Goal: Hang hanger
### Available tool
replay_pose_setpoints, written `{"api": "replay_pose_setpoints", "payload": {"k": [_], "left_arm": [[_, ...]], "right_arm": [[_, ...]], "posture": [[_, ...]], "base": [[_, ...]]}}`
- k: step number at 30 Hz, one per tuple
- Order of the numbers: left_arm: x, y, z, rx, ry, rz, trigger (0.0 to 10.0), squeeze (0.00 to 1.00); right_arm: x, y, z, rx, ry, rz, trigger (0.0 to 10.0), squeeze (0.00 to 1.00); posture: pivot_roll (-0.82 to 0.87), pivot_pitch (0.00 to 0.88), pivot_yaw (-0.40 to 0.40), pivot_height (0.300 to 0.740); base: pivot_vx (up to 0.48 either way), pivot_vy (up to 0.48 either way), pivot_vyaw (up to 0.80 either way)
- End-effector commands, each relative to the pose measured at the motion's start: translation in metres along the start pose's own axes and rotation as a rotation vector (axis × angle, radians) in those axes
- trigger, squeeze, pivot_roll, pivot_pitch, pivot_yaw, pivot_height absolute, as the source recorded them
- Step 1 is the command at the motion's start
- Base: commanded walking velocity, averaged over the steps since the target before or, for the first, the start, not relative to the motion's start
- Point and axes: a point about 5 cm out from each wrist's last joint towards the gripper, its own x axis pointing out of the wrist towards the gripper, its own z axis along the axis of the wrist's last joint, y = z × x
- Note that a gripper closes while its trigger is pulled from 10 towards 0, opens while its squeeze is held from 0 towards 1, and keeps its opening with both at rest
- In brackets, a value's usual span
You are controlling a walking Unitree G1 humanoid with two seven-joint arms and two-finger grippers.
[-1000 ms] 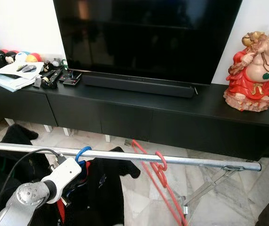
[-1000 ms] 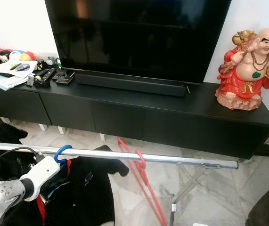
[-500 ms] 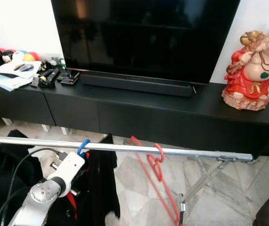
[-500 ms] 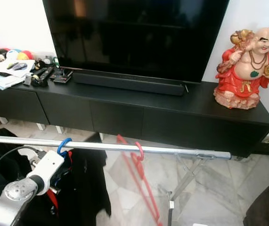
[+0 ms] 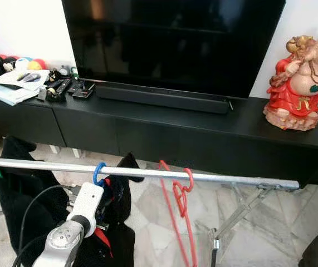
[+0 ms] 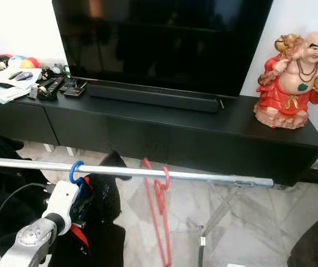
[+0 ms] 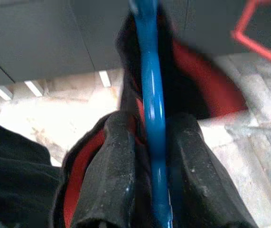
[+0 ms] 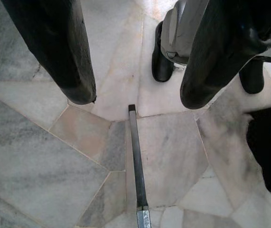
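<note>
No readable text, label, brand or number in any view.

The papers (image 5: 15, 86) on the black worktop (image 5: 214, 125) may carry print, but they are too small and too far away to read. The remote controls (image 5: 58, 90) beside them are also too small, so no marks on their keys can be made out. The dark screen (image 5: 172, 41) shows no logo that can be read, and the long bar (image 5: 161, 99) under it has no visible brand. The red figurine (image 5: 302, 83) has no writing on it. The wrist views show no letters or signs.
</note>
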Motion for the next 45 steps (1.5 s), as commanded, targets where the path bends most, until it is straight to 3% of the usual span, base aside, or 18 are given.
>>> {"api": "replay_pose_setpoints", "payload": {"k": [1, 12, 20, 21, 22, 25, 37, 45], "left_arm": [[-0.004, 0.003, 0.009, -0.010, -0.048, 0.020, 10.0, 1.00], [-0.018, 0.002, 0.018, -0.012, -0.104, 0.036, 10.0, 1.00], [-0.035, 0.011, 0.027, -0.051, -0.192, 0.130, 10.0, 1.00], [-0.039, 0.016, 0.026, -0.063, -0.212, 0.181, 10.0, 0.95], [-0.043, 0.020, 0.025, -0.072, -0.227, 0.228, 10.0, 0.00], [-0.045, 0.024, 0.021, -0.054, -0.220, 0.282, 10.0, 0.00], [-0.045, 0.025, 0.017, -0.066, -0.208, 0.308, 10.0, 0.00], [-0.042, 0.022, 0.017, -0.062, -0.209, 0.306, 10.0, 0.00]], "right_arm": [[0.000, -0.002, 0.000, -0.001, 0.002, -0.004, 10.0, 0.00], [0.000, -0.001, 0.000, -0.003, 0.004, -0.001, 10.0, 0.00], [0.000, -0.001, 0.000, -0.006, 0.003, 0.002, 10.0, 0.00], [0.000, -0.001, 0.001, -0.007, 0.003, 0.003, 10.0, 0.00], [0.000, -0.001, 0.001, -0.010, 0.003, 0.005, 10.0, 0.00], [0.000, -0.001, 0.001, -0.014, 0.002, 0.008, 10.0, 0.00], [0.000, -0.001, 0.002, -0.024, -0.001, 0.011, 10.0, 0.00], [0.000, 0.000, 0.002, -0.057, 0.006, 0.026, 10.0, 0.00]], "posture": [[0.09, 0.000, -0.031, 0.740], [0.10, 0.000, -0.032, 0.740], [0.11, 0.000, -0.032, 0.740], [0.12, 0.000, -0.035, 0.740], [0.12, 0.000, -0.038, 0.740], [0.12, 0.000, -0.038, 0.740], [0.12, 0.000, -0.035, 0.740], [0.11, 0.000, -0.032, 0.740]], "base": [[0.000, 0.000, 0.00], [0.000, 0.000, 0.00], [0.000, 0.000, 0.00], [0.000, 0.000, 0.00], [0.000, 0.000, 0.00], [0.000, 0.000, 0.00], [0.000, 0.000, 0.00], [0.000, 0.340, 0.26]]}}
